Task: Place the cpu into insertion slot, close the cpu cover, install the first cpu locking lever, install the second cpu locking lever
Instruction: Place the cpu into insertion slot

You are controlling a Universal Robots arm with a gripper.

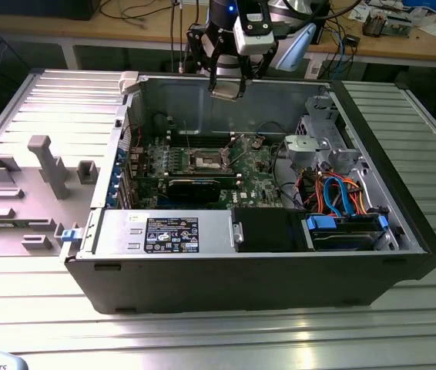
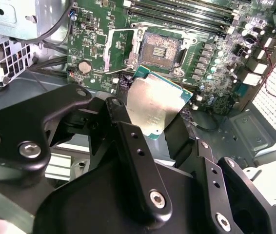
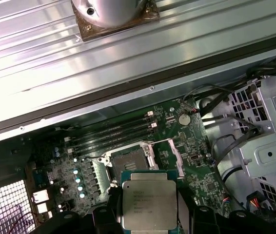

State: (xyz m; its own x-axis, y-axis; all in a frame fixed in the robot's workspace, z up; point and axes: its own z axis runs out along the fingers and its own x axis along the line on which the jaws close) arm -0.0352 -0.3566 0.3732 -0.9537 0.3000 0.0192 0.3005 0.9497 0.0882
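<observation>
Nearest in the exterior view, the uncovered computer case [image 1: 202,289] holds a labelled silver box [image 1: 164,233] and blue cables [image 1: 341,193] along its near wall. Farther in, on the green board [image 1: 258,166], the insertion slot [image 1: 206,160] lies bare, the cpu cover [image 2: 120,50] swung up beside it. Over the far wall, the gripper [image 1: 227,83] clamps the cpu [image 2: 155,105] by its edges, well apart from the slot.
</observation>
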